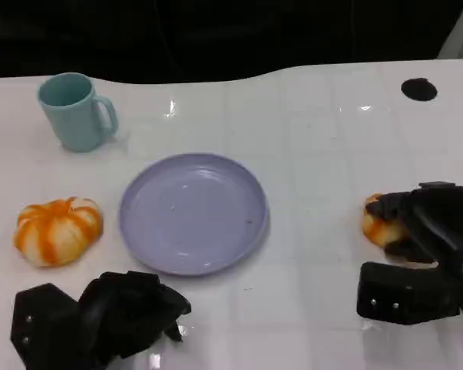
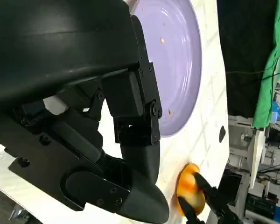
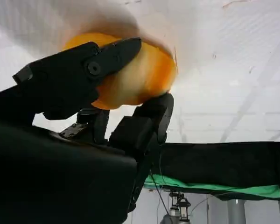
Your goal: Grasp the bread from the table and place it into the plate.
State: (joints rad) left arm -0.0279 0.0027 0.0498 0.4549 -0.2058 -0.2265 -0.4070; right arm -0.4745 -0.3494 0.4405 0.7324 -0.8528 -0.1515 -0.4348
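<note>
A small orange and white bread (image 1: 376, 224) lies on the white table at the right, and my right hand (image 1: 420, 231) is closing around it from the side. In the right wrist view its fingers (image 3: 84, 74) are closing on both sides of the bread (image 3: 140, 79). The lilac plate (image 1: 143, 231) sits mid-table, to the left of that bread and apart from it. My left hand (image 1: 108, 312) rests near the front edge below the plate with fingers curled in and nothing in them. The left wrist view shows this hand (image 2: 107, 121), the plate (image 2: 177, 56) and the bread (image 2: 189, 186) beyond it.
A second, larger striped orange and white bread (image 1: 58, 230) lies left of the plate. A teal mug (image 1: 77, 112) stands at the back left. A black round spot (image 1: 418, 89) marks the table at the back right. Bare table separates the plate from the right hand.
</note>
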